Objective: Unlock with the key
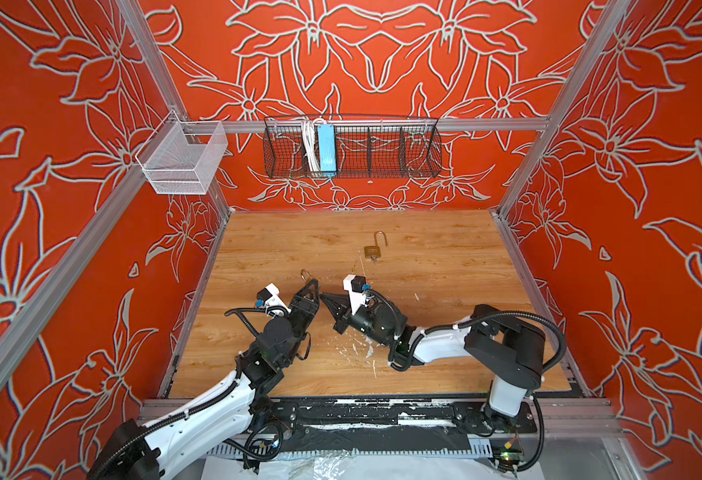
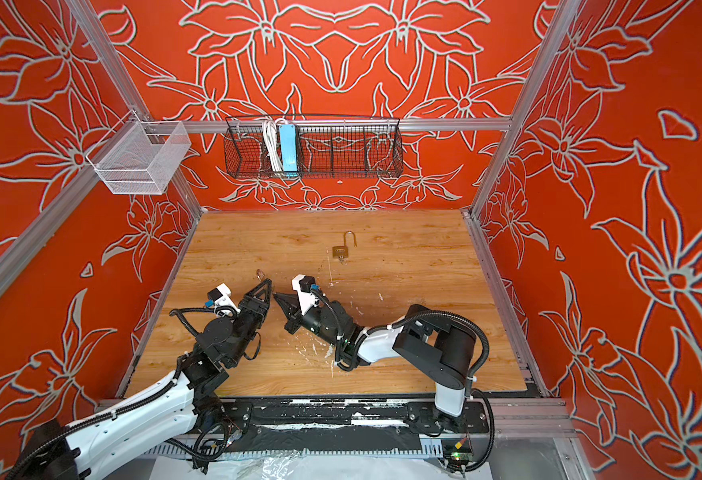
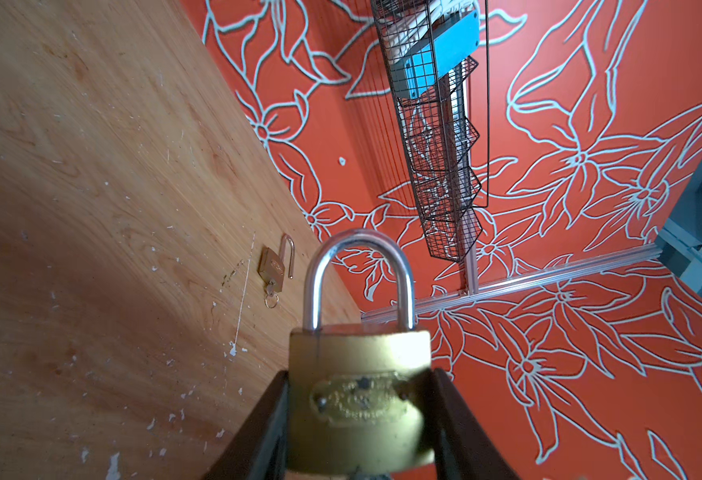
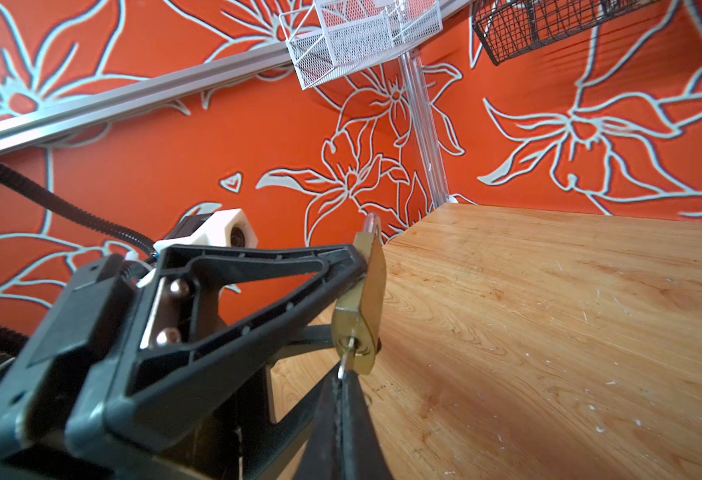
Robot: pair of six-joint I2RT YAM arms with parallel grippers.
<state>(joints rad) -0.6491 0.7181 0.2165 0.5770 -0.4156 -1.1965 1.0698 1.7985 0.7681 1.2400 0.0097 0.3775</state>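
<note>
At centre in a top view, left hand (image 1: 313, 286) hides the padlock (image 3: 359, 365) body it clamps; right hand (image 1: 324, 296), tip-to-tip, pinches the inserted key (image 4: 346, 357).

The white-and-black left arm (image 1: 199, 415) is extending from the bench's front-left corner, its black left gripper (image 1: 314, 285) clamping a brass padlock (image 3: 357, 353). The white-and-black right arm (image 1: 441, 345) is bending in from the front-right, its black right gripper (image 4: 343, 376) pinching a small silver key (image 4: 348, 353) tight.
</note>
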